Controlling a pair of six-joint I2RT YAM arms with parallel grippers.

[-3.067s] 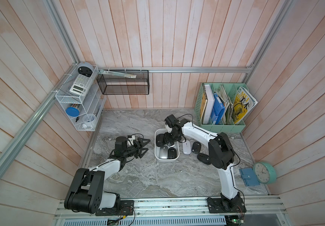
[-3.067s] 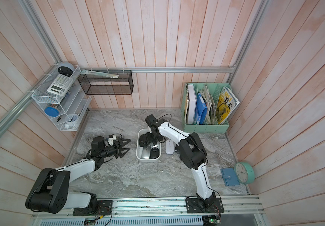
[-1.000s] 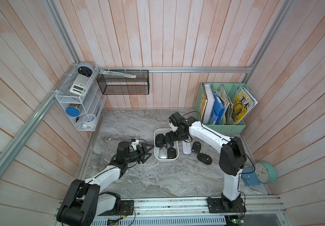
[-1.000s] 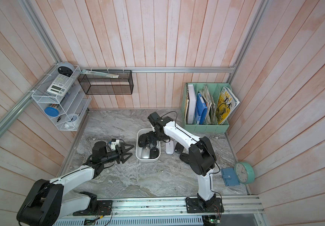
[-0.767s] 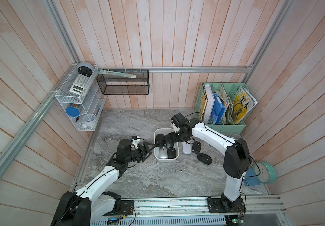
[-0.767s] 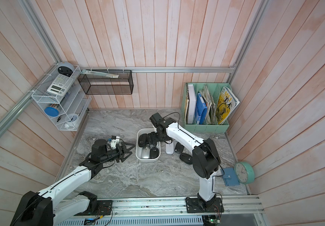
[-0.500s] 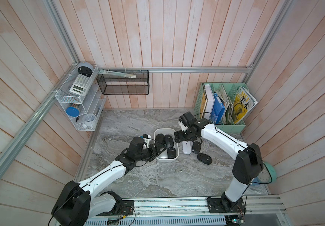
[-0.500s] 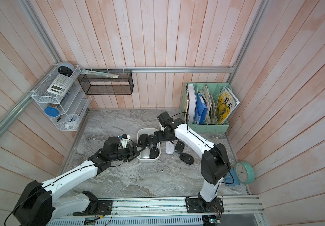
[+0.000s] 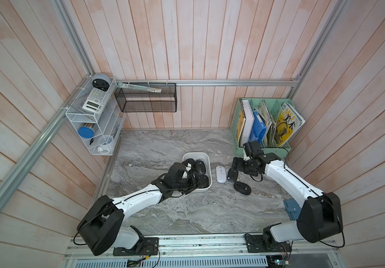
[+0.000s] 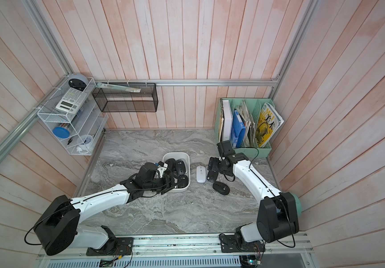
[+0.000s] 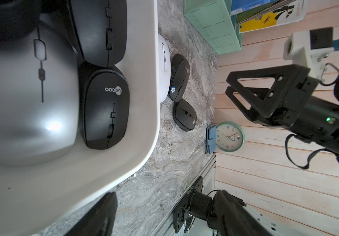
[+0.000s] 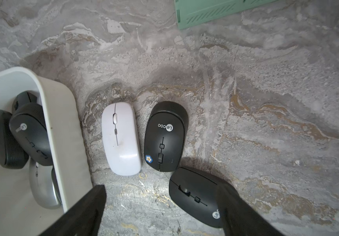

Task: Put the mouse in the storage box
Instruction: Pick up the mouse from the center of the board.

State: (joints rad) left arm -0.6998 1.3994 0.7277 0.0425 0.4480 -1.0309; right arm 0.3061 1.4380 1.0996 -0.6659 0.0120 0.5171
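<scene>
The white storage box (image 9: 196, 154) (image 10: 176, 154) holds several mice, black ones and a silver one (image 11: 30, 98). Three mice lie on the table right of it: a white mouse (image 9: 220, 174) (image 12: 120, 139), a black mouse with a flower sticker (image 9: 232, 175) (image 12: 165, 137), and another black mouse (image 9: 241, 188) (image 12: 195, 196). My right gripper (image 9: 234, 166) (image 12: 160, 208) hovers open over these loose mice and holds nothing. My left gripper (image 9: 192, 186) (image 11: 164, 214) is open at the box's near end, with nothing between its fingers.
A mint-green file organizer (image 9: 263, 125) stands at the back right, close behind my right wrist. A black wire-mesh basket (image 9: 145, 99) and a white wire shelf (image 9: 94, 118) hang on the walls. A teal clock (image 11: 228, 137) and a blue holder (image 9: 291, 208) sit at the right edge.
My right gripper has drawn back from over the box to the loose mice on its right. My left arm has stretched forward, bringing its gripper up to the box's near end.
</scene>
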